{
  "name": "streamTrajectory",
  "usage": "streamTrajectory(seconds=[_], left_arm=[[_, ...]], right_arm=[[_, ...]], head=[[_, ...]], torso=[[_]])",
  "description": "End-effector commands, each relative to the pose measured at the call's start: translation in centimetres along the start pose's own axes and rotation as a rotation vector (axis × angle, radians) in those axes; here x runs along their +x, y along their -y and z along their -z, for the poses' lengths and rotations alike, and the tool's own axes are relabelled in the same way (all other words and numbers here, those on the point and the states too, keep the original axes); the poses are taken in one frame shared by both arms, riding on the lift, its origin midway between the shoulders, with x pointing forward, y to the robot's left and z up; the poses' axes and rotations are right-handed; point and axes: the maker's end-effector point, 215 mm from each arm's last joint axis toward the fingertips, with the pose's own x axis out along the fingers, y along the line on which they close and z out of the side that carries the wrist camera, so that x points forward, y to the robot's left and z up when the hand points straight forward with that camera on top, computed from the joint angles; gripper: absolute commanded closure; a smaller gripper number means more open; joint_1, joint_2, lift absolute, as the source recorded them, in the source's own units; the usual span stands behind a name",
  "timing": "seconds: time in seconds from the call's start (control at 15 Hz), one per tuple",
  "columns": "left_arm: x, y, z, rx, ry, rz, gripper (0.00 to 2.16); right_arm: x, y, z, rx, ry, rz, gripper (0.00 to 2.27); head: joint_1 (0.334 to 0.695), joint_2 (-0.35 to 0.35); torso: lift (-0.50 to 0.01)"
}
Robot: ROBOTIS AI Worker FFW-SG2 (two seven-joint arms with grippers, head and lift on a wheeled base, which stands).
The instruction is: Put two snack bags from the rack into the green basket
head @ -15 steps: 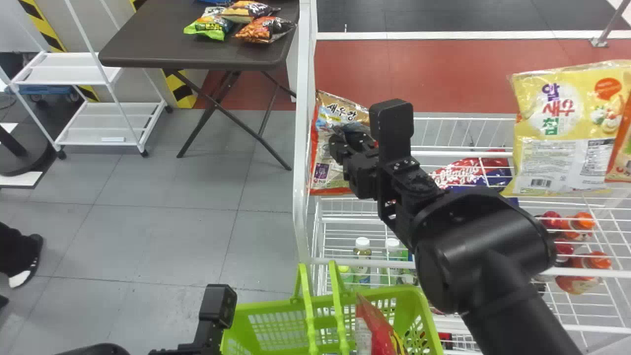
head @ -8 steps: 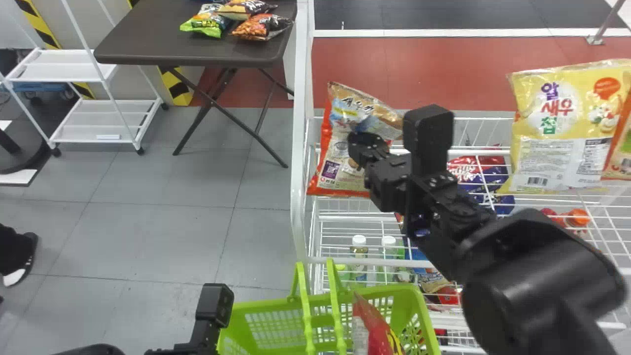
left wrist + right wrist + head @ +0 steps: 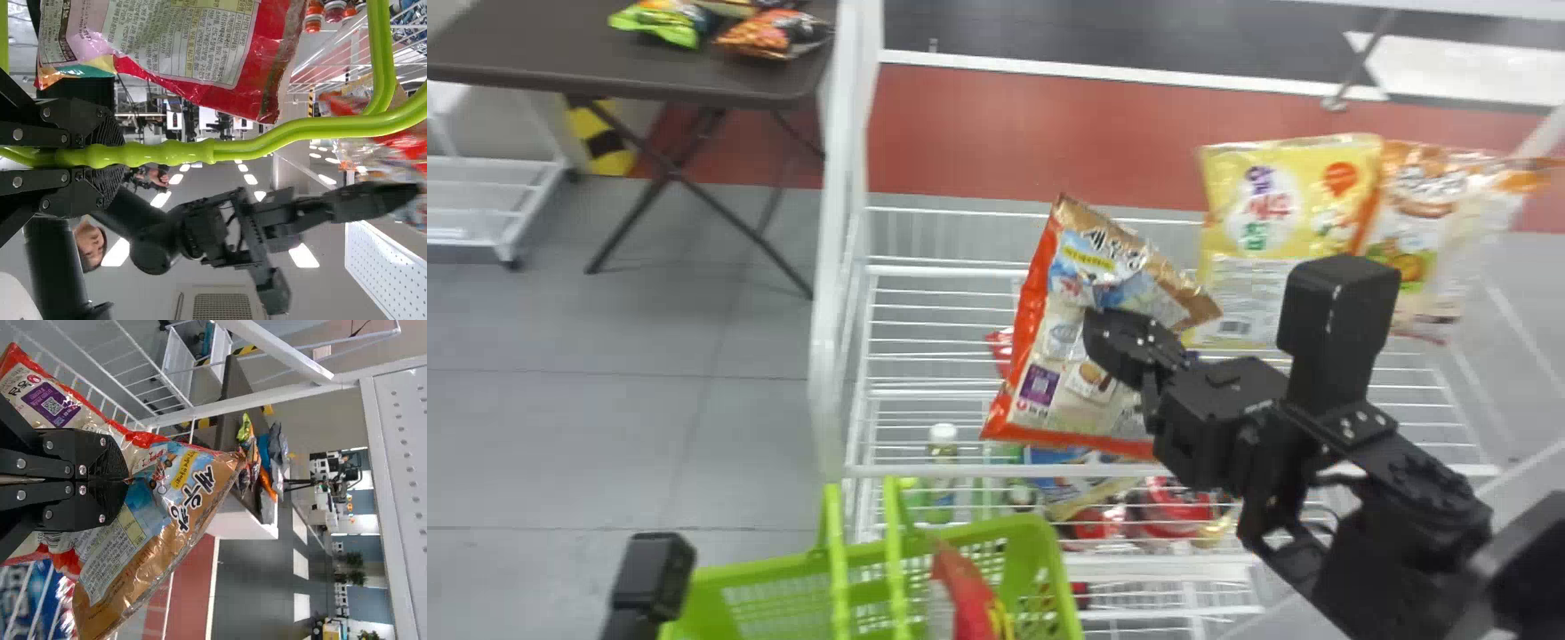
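Observation:
My right gripper (image 3: 1110, 342) is above the rack's left part, shut on an orange-and-tan snack bag (image 3: 1049, 356) that hangs tilted. In the right wrist view the closed fingers of the right gripper (image 3: 125, 480) pinch the creased middle of this snack bag (image 3: 167, 520). At the lower left stands my left gripper (image 3: 654, 578), beside the green basket (image 3: 1054, 569). The left wrist view has the left gripper (image 3: 110, 157) closed around the basket's green handle (image 3: 267, 141). A red snack bag (image 3: 969, 596) stands inside the basket.
Yellow (image 3: 1249, 231) and orange-white (image 3: 1418, 231) bags stand at the white wire rack's (image 3: 925, 267) back right. Bottles (image 3: 943, 476) and red packs occupy a lower level. A white post (image 3: 836, 267) bounds the rack's left; a dark table (image 3: 640, 80) stands beyond.
The head view has turned right, shifting the surroundings left. The right gripper has carried the orange-and-tan bag rightward from the rack's left post and closer to the camera. The left gripper stays beside the basket.

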Motion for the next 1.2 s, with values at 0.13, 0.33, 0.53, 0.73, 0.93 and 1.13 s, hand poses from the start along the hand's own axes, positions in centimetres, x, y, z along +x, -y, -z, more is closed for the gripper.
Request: streamTrajectory(seconds=[0.13,0.33,0.53,0.73,0.93,1.13], left_arm=[[0.2,0.0,0.0,-0.006,0.007,0.006,1.36],[0.3,0.0,0.0,-0.004,0.008,0.006,1.36],[0.4,-0.2,0.0,-0.003,0.007,-0.003,1.36],[0.6,-0.1,0.1,0.005,0.0,-0.01,1.36],[0.6,0.1,0.0,0.012,-0.003,-0.009,1.36],[0.6,0.4,0.0,0.021,-0.008,-0.007,1.36]], right_arm=[[-7.7,-1.2,6.6,0.013,-0.294,-0.056,2.24],[-11.5,-3.4,12.3,0.017,-0.506,-0.096,2.24],[-13.5,-7.0,15.5,0.088,-0.622,-0.185,2.25],[-12.1,-10.9,15.6,0.1,-0.615,-0.254,2.25],[-9.6,-13.2,16.8,0.091,-0.632,-0.262,2.25],[-6.6,-15.1,18.2,0.105,-0.619,-0.29,2.25]], head=[[0.695,-0.257],[0.695,-0.332],[0.695,-0.35],[0.695,-0.346],[0.695,-0.237],[0.695,-0.147]], torso=[[-0.004],[-0.004],[-0.004],[-0.004],[-0.004],[-0.004]])
